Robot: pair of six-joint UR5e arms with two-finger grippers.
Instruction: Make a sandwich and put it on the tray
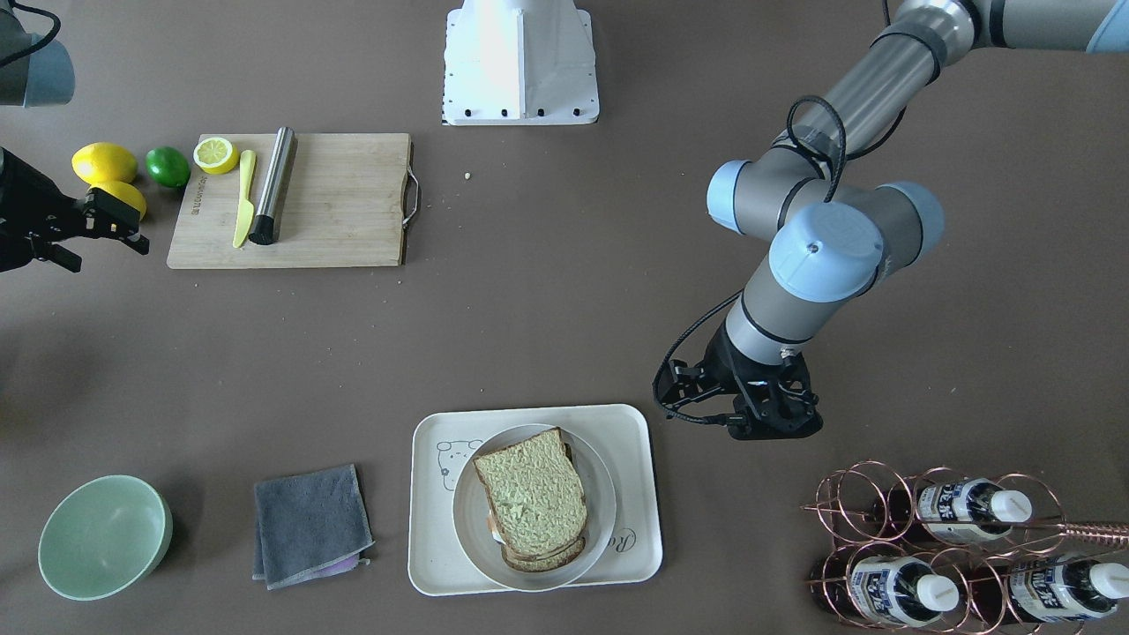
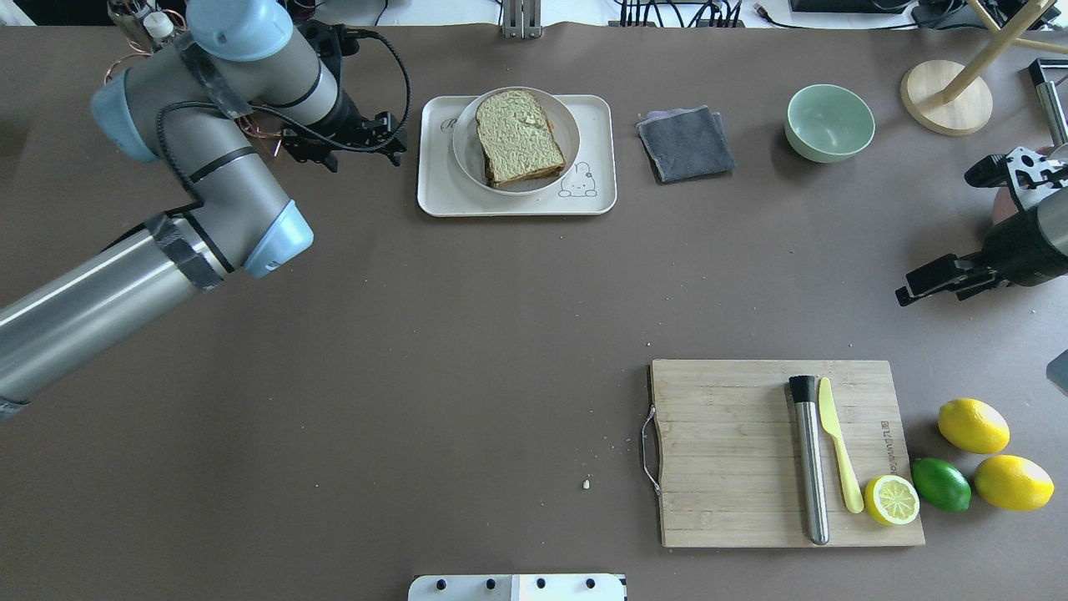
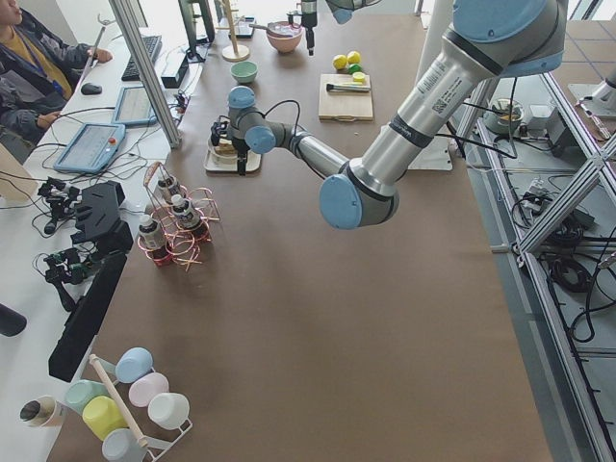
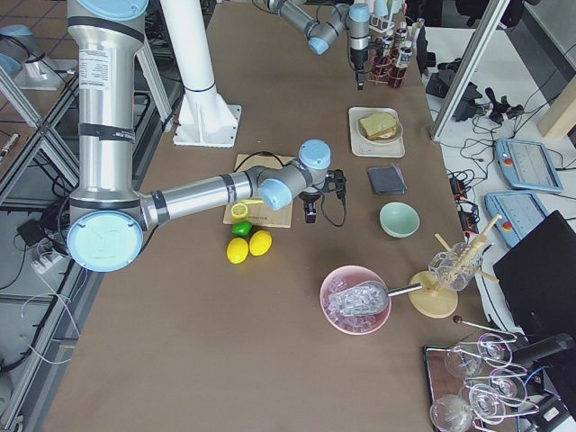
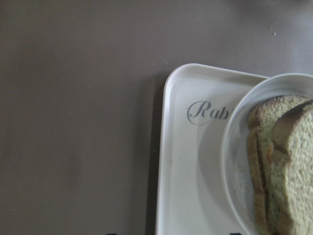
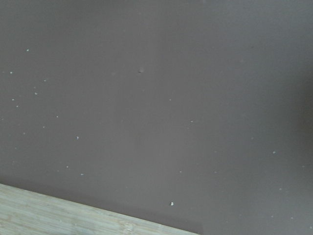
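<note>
Cutting board (image 1: 344,212): wooden, well apart from the tray (image 1: 432,547), on its robot-ward side and off to the robot's right.
On board: steel rod with a black tip (image 1: 273,185), yellow knife (image 1: 244,198) and lemon half (image 1: 216,155), all at the end farthest from the tray.
Loose fruit: a lime (image 1: 168,167) and two lemons (image 1: 104,163), beyond that end, farther still from the tray.
Right gripper (image 2: 947,284): well apart from the tray on the robot's right; fingers spread, nothing between them.
Left gripper (image 2: 394,138): just beside the tray's short edge on the robot's left, not touching; fingers wide apart, empty.
Round white plate (image 1: 472,529): resting inside the tray.
Sandwich (image 1: 532,498): on the plate, in the tray; two slices stacked, with a sliver of white and orange between.
Grey cloth (image 1: 310,525): near the tray's other short edge.
Green bowl (image 1: 104,538): beyond the cloth from the tray.
Copper bottle rack (image 1: 953,547): past the left gripper from the tray.
</note>
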